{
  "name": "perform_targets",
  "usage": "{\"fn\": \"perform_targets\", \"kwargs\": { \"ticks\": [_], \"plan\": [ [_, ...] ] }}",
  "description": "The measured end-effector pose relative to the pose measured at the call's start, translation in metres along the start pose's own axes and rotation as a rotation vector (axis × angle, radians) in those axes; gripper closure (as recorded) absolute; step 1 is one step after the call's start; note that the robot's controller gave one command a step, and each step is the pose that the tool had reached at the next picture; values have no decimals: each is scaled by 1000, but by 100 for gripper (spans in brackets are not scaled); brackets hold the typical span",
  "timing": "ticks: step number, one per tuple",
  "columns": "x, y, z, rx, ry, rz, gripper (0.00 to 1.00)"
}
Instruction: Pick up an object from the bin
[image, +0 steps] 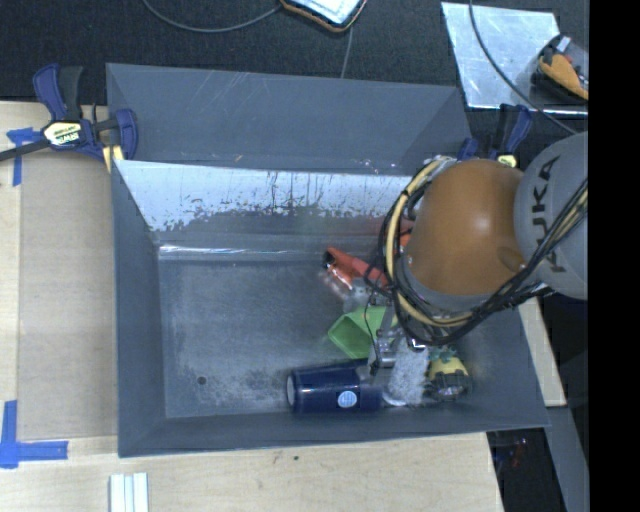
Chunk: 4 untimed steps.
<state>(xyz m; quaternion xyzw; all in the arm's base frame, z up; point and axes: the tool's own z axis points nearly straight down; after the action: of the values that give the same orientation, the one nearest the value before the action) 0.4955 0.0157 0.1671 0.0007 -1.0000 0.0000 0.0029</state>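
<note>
Scuffed matt metal bin (230, 330); glossy blue can (335, 390)

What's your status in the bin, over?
End effector at front right of bin, beside green piece. Dark blue cylinder along near wall. Grey lump, yellow-black item crowd it.

**Arm's down in the right end of the bin**

We see the gripper (385, 350) low in the bin (200, 300), under the arm's orange cover (465, 225). Just below it a dark blue can (335, 390) lies on its side along the near wall. A green scrap (350, 332) sits to its left and a red thing (345, 265) behind. A grey lump (405, 378) and a yellow-black bit (448, 368) are on the right.
</note>
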Motion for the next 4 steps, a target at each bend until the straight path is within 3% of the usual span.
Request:
{"fn": "perform_targets", "kwargs": {
  "ticks": [1, 2, 3, 4],
  "plan": [
    [-2, 0, -4, 0, -8, 2, 0],
    [12, 32, 89, -4, 9, 109, 0],
    [-22, -34, 95, -13, -21, 83, 0],
    [6, 27, 89, -10, 6, 94, 0]
  ]
}}
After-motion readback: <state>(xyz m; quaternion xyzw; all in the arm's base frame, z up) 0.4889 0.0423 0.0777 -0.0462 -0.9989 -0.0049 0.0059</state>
